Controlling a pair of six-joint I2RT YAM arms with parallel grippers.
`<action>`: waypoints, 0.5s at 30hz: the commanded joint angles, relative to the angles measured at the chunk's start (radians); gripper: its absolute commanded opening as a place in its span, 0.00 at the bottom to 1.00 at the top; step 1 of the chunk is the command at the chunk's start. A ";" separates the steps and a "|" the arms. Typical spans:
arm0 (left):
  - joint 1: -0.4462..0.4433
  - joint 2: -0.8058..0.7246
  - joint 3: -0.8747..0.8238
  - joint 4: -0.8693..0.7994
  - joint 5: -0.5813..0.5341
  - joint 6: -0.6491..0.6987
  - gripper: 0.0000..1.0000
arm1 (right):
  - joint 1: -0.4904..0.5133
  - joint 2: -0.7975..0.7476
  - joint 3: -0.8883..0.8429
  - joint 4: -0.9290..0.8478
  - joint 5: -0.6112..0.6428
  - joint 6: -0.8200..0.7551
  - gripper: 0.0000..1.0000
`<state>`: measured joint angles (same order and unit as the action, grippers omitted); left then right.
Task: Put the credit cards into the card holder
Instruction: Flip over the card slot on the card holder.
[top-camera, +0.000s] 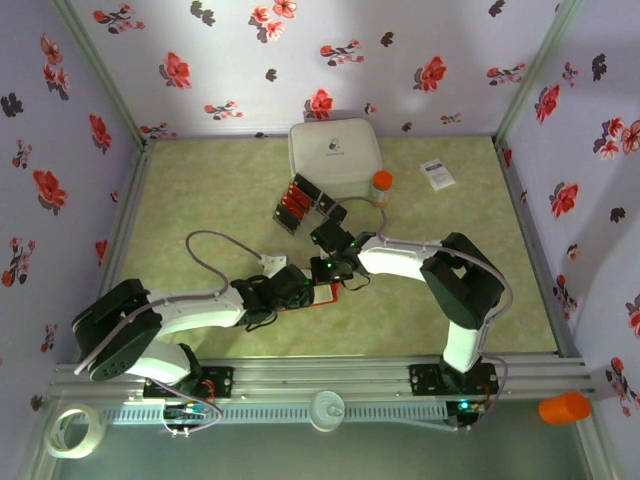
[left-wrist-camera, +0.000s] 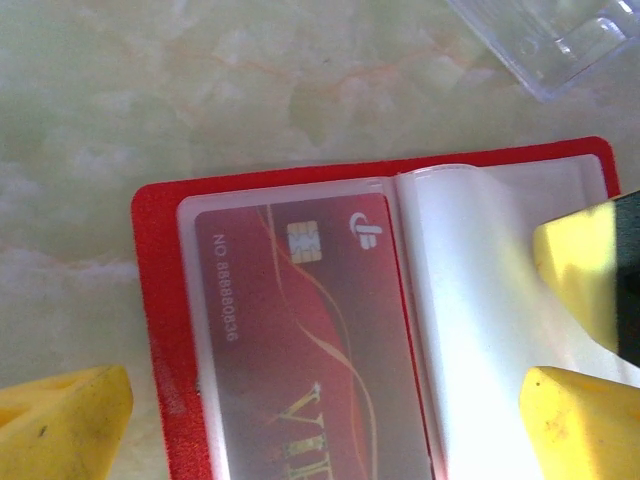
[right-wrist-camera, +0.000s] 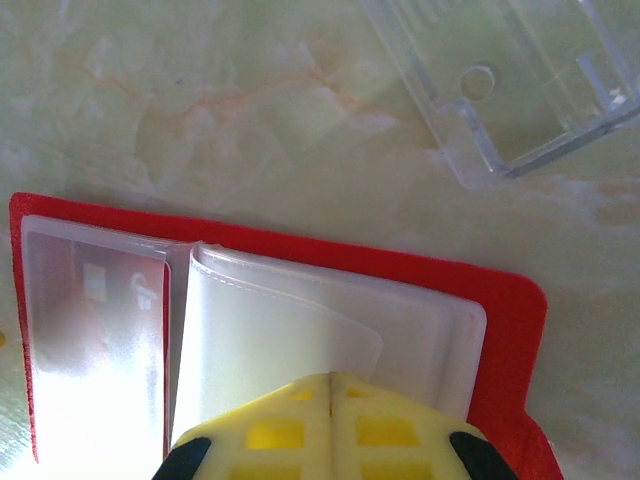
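Closed right gripper (right-wrist-camera: 332, 390) touches card holder (right-wrist-camera: 505, 320) sleeve; open tabletop (right-wrist-camera: 200, 90) beyond.

Floral walls (top-camera: 230, 60), pale marbled tabletop (top-camera: 215, 190)

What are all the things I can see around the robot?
card holder: one, red, lying open between the grippers
credit card: one, red, inside the holder's clear pocket
credit cards: several, red, in the clear plastic case by the big box
lidded box: one, white, far end
bottle: one, orange cap, right of that box
printed box: one, white, far right
clear plastic case: one, see-through, just beyond the holder
tape roll: one, pale, near left corner
left gripper: one, yellow fingers, open over the holder
right gripper: one, yellow fingers, shut, at the pale pocket
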<state>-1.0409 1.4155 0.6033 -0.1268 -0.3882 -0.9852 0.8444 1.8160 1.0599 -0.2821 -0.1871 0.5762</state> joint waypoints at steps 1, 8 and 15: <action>-0.009 -0.030 -0.022 0.074 0.006 0.033 1.00 | 0.008 0.013 -0.014 0.007 -0.026 0.024 0.01; -0.013 -0.035 -0.052 0.156 0.029 0.052 1.00 | -0.004 0.011 -0.035 0.047 -0.060 0.050 0.01; -0.014 -0.008 -0.069 0.196 0.049 0.054 1.00 | -0.016 0.003 -0.054 0.076 -0.084 0.069 0.01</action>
<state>-1.0409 1.3975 0.5354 -0.0013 -0.3653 -0.9554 0.8303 1.8160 1.0328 -0.2249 -0.2440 0.6167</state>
